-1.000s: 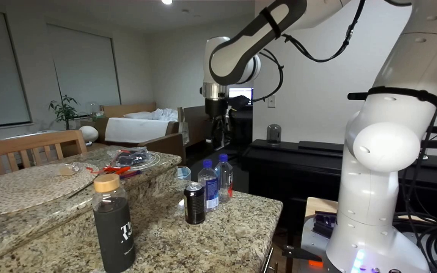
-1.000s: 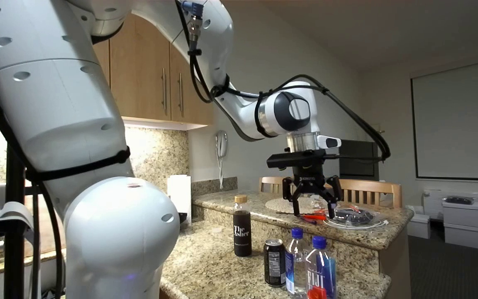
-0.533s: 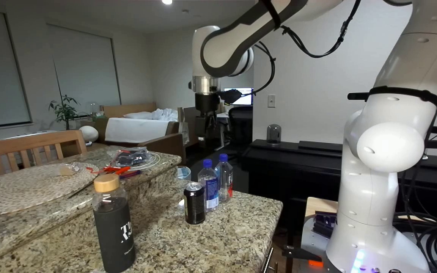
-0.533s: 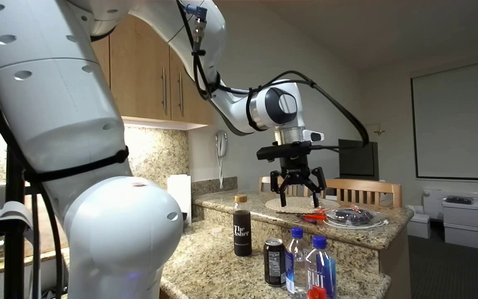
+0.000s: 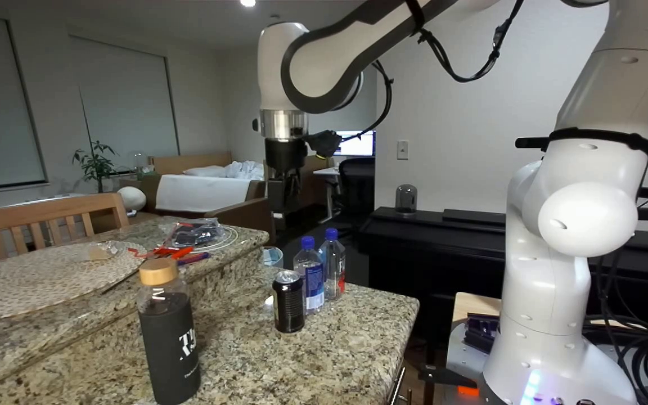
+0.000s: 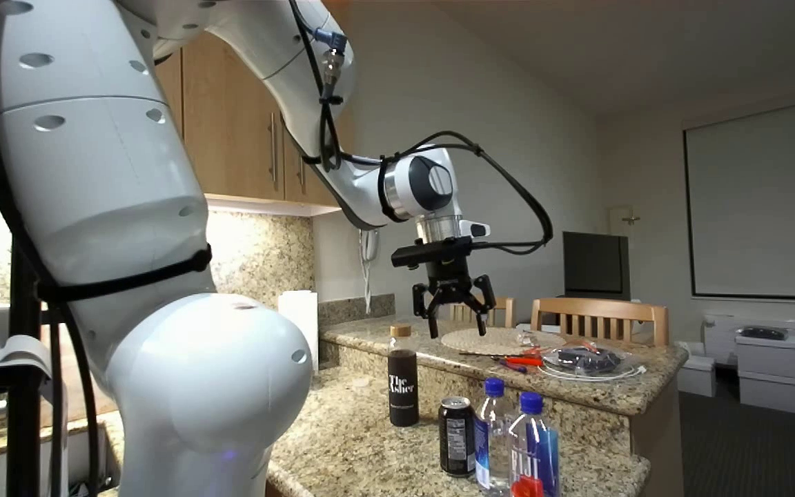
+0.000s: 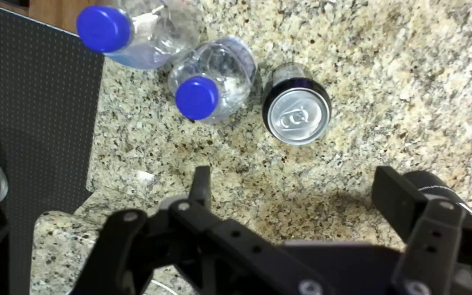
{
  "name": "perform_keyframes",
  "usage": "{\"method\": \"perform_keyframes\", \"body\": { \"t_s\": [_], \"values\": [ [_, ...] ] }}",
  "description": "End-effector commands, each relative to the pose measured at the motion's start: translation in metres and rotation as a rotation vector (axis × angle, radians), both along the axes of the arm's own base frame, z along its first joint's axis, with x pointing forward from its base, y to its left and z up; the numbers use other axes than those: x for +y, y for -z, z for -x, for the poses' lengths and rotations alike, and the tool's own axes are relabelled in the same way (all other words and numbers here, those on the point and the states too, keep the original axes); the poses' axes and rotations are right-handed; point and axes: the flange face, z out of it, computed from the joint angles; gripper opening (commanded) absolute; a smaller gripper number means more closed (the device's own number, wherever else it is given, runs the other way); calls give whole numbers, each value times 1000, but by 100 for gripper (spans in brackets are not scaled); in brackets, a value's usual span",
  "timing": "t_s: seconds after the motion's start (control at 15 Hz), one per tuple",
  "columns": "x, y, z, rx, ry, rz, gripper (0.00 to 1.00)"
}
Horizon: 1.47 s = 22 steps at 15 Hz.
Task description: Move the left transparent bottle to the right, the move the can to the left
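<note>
My gripper (image 6: 457,334) hangs above the counter, fingers spread wide with nothing between them; the wrist view shows the same gap at the gripper (image 7: 293,180). The left transparent bottle (image 5: 311,281), clear with a blue cap, stands upright beside the can (image 5: 288,304) in both exterior views. In the wrist view that bottle (image 7: 228,78) lies just left of the can (image 7: 299,116), both beyond the fingertips and touched by neither finger. Dark and short, the can has a silvery top. A similar clear bottle (image 6: 534,449) stands on its far side from the can.
A tall black bottle (image 5: 169,343) with a wooden cap stands upright on the granite counter (image 5: 279,365). The raised ledge (image 6: 618,386) runs alongside, carrying a woven mat (image 5: 48,275), red tools (image 6: 523,360) and bagged cables (image 6: 587,359).
The arm has swung leftward in both exterior views, with the gripper still open. The bottles and the can have stayed where they were.
</note>
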Motion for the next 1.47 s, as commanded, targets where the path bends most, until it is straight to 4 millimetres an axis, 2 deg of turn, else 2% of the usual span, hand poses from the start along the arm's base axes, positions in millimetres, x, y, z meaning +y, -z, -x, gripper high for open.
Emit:
{"method": "perform_keyframes", "body": {
  "t_s": [0.0,0.47,0.73,1.0,1.4],
  "values": [
    [35,8,-4,23,3,32,100],
    [88,31,-7,78,-87,60,100],
    [95,33,-8,149,-201,108,100],
    [75,41,-10,207,-282,143,100],
    [27,63,-25,240,-582,41,100]
  ]
}}
